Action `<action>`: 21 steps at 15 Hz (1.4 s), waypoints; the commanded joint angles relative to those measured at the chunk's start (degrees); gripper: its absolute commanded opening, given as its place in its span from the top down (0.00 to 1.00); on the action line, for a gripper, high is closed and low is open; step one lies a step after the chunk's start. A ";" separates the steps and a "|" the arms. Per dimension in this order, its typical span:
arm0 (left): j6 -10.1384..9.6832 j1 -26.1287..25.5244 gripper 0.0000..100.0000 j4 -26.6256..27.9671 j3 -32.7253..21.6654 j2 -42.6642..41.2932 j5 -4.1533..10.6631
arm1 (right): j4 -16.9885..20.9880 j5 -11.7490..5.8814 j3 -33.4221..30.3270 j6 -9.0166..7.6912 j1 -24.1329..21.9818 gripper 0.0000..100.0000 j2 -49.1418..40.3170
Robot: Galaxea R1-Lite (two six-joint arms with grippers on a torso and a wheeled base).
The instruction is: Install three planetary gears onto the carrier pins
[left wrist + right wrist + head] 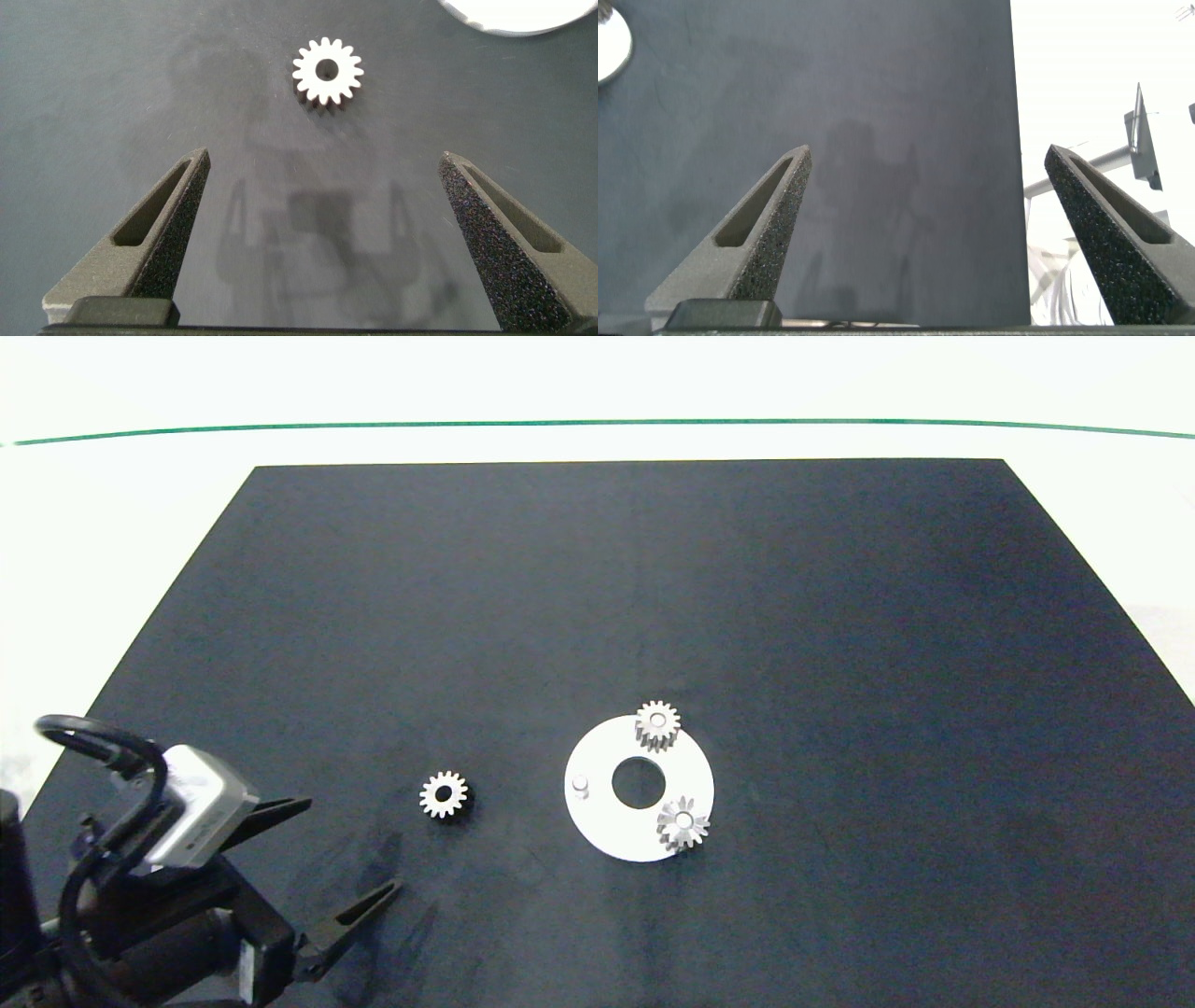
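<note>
- Left gripper (350, 849) down at the near left corner of the head view, fingers (168, 233) spread wide, gripping nothing, hanging over the bare black mat (597, 616) on the white tabletop (140, 523).
- Loose gear (443, 795) lying flat on the mat just ahead of those fingers, centre bore facing up, not touching anything. Same gear (327, 70) sitting beyond the fingertips in the left wrist view, roughly centred on the gap between them.
- White disc (607, 831) further right, flat on the mat, well apart from the loose gear, big centre hole open.
- Empty carrier pin (580, 785) standing on the disc's left side, nothing on it.
- Far gear (657, 724) seated on a pin at the disc's far edge, teeth hanging a bit past the rim.
- Near gear (682, 823) seated on a pin at the disc's near right, also poking slightly over the rim. So two of three planetary gears mounted, one not yet on.
- Right gripper (924, 210) out of the head view entirely; fingers wide apart, holding nothing, over the mat's right edge where it meets the tabletop.
</note>
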 commanded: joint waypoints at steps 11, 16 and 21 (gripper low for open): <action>1.33 -1.99 0.00 -2.72 -11.05 18.85 1.92 | 0.71 0.43 -0.04 -0.48 0.62 0.00 -1.83; 1.07 -1.55 0.08 -2.72 -11.58 19.91 1.92 | 0.80 0.43 -0.13 -0.48 0.97 0.00 -2.44; 1.16 -1.28 0.19 -2.81 -11.40 19.91 2.01 | 0.80 0.43 -0.13 -0.48 0.97 0.00 -2.53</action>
